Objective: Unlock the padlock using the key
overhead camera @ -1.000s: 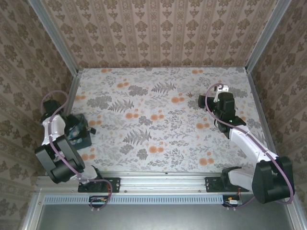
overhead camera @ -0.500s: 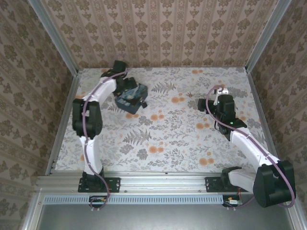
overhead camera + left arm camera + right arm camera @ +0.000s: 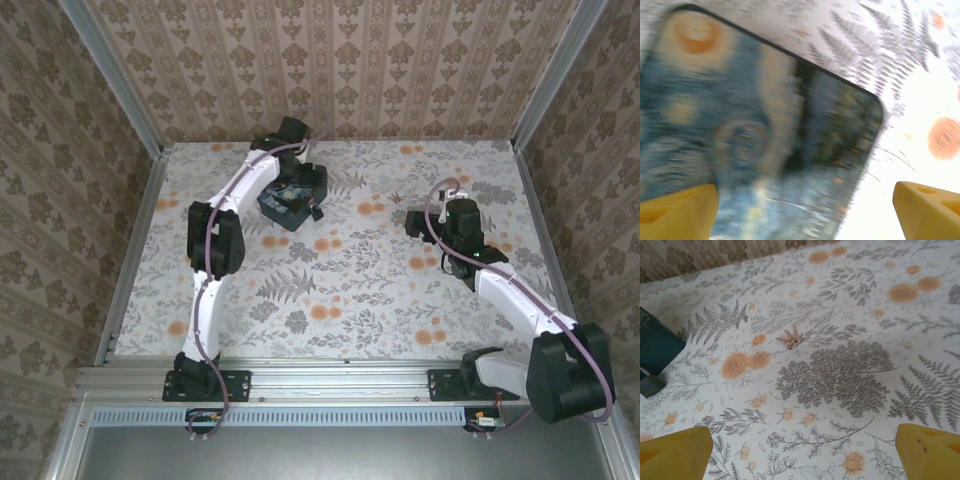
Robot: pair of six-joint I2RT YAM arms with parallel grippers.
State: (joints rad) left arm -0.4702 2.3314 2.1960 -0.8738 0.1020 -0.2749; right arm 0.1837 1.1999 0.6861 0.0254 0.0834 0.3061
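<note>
The padlock [image 3: 650, 383] is a small block with a thin shackle, dull in shadow, at the corner of a dark blue swirly-print box [image 3: 656, 344]. From above it is a dark speck [image 3: 316, 212] beside that box [image 3: 285, 208]. A small brass-coloured key [image 3: 791, 339] lies alone on the floral cloth, ahead of my right gripper [image 3: 805, 440], which is open and empty. My left gripper [image 3: 303, 188] reaches to the far back. It hovers open over the blurred box [image 3: 750, 130], one finger [image 3: 677, 212] across the lid, the other [image 3: 927, 210] over bare cloth.
The floral tablecloth [image 3: 330, 290] runs between patterned side and back walls with metal rails. The left arm [image 3: 215, 250] stretches the length of the left half. The right arm [image 3: 510, 295] lies along the right side.
The left arm swung from the near left to the far back, and the blue box travelled with it. The right gripper shifted slightly left.
</note>
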